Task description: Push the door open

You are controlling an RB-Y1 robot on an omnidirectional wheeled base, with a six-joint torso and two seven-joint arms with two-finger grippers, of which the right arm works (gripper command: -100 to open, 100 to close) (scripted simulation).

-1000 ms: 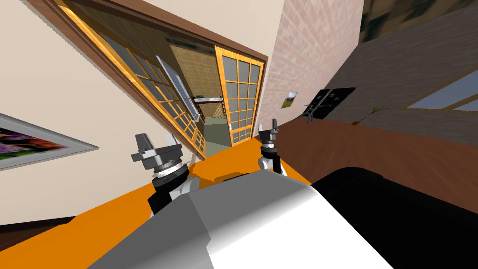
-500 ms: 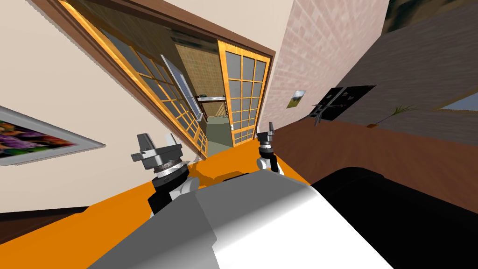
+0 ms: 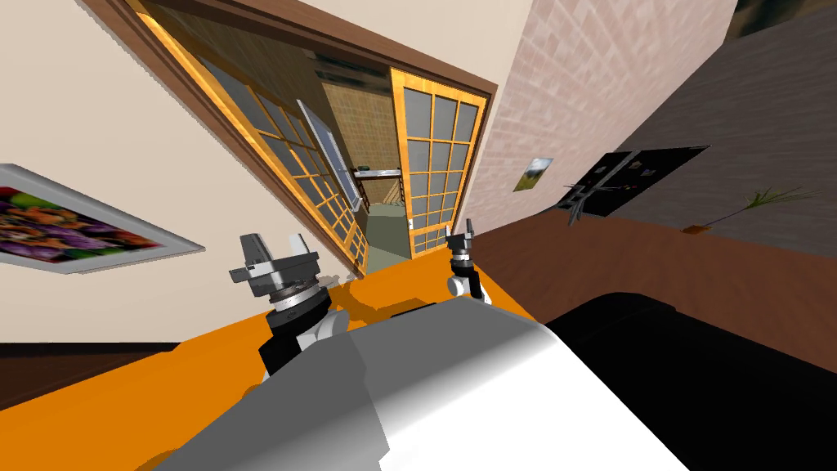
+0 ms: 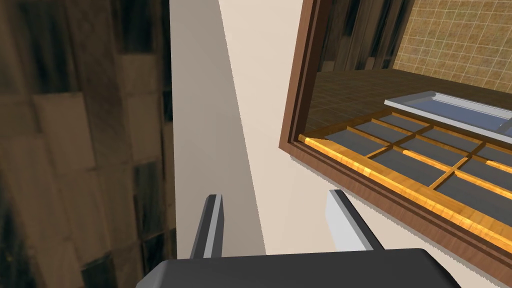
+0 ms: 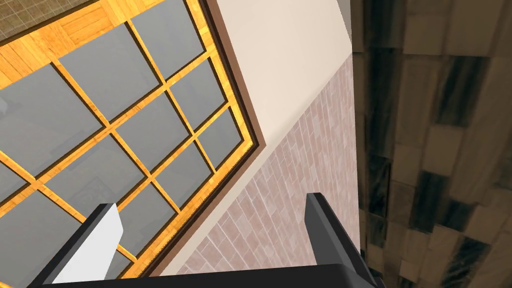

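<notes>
Right gripper (image 3: 467, 232) near the foot of the right door leaf (image 3: 437, 163).
Its jaws are released and empty. The left gripper (image 3: 275, 248) is raised beside the left door leaf (image 3: 282, 155), jaws also released. A gap separates the two glazed leaves.

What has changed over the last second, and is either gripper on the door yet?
My own view has swung left, so the right door leaf and the brick wall have slid right in the head view. The right gripper has edged toward that leaf, fingers open. I cannot tell if it touches. Unchanged: the left gripper, open and raised, and the door leaves' angles.
</notes>
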